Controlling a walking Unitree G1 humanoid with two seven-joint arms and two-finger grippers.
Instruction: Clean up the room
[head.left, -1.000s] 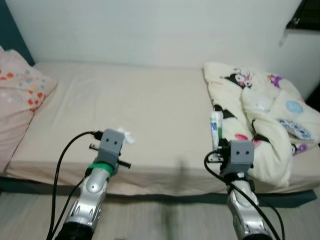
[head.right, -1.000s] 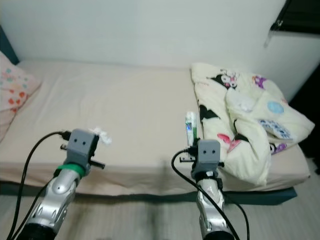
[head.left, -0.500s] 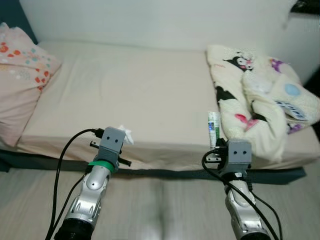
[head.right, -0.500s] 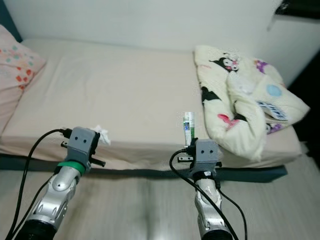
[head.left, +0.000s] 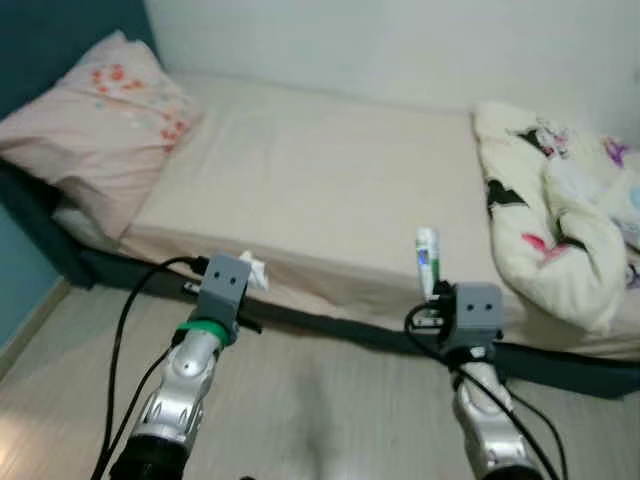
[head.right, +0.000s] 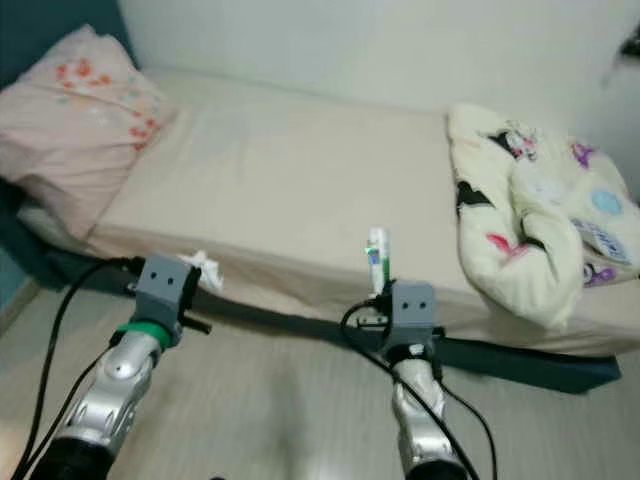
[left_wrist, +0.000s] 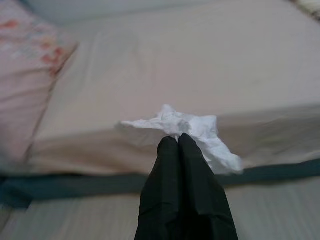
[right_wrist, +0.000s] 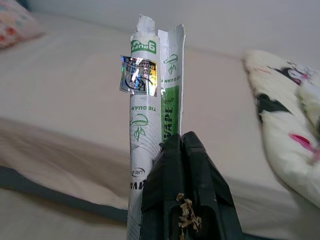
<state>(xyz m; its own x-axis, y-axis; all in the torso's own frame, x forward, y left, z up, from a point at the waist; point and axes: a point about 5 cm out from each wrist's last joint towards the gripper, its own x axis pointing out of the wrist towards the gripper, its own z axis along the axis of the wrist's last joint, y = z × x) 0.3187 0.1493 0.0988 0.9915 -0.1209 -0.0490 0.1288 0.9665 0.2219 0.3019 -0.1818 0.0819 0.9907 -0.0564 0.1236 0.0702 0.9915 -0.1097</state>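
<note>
My left gripper is shut on a crumpled white tissue, which pokes out past the grey wrist block. My right gripper is shut on a white and green paper package, torn at its top; it stands upright above the wrist. Both arms are held out in front of me over the wooden floor, short of the bed.
The bed has a beige sheet and a dark frame. A pink flowered pillow lies at its left end, and a cream cartoon-print blanket is bunched at the right. A teal wall is on the left.
The view has swung left and drawn back from the bed, so more floor and the pillow show. Both grippers keep their hold on the tissue and the package.
</note>
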